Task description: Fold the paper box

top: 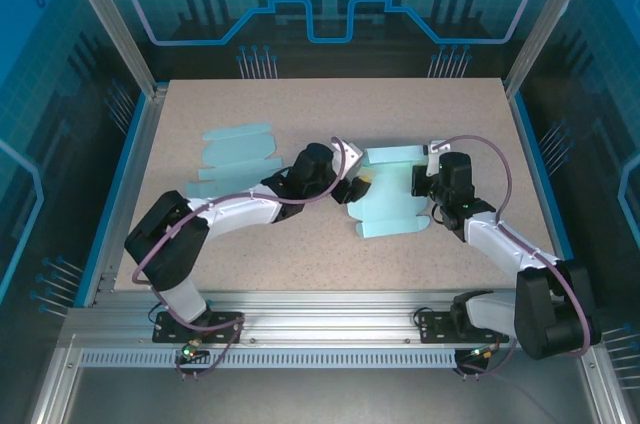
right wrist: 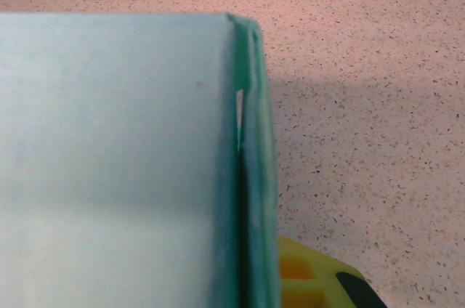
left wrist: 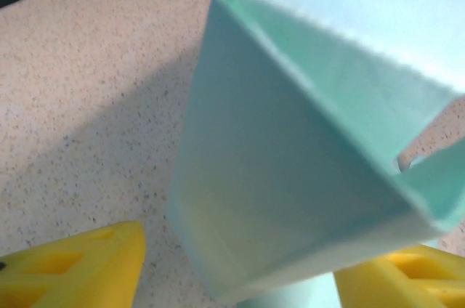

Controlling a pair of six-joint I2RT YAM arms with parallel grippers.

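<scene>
Paper box is held up half-folded just right of the bench centre, long axis running front-to-back. Right gripper is pinching its right wall, while left gripper is gaping open, straddling its left flap.

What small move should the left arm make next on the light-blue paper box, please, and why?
Probably close the left fingers on the raised flap of the light-blue paper box. They straddle it, still apart, while the right fingers appear shut on the box's opposite edge, steadying it.
</scene>
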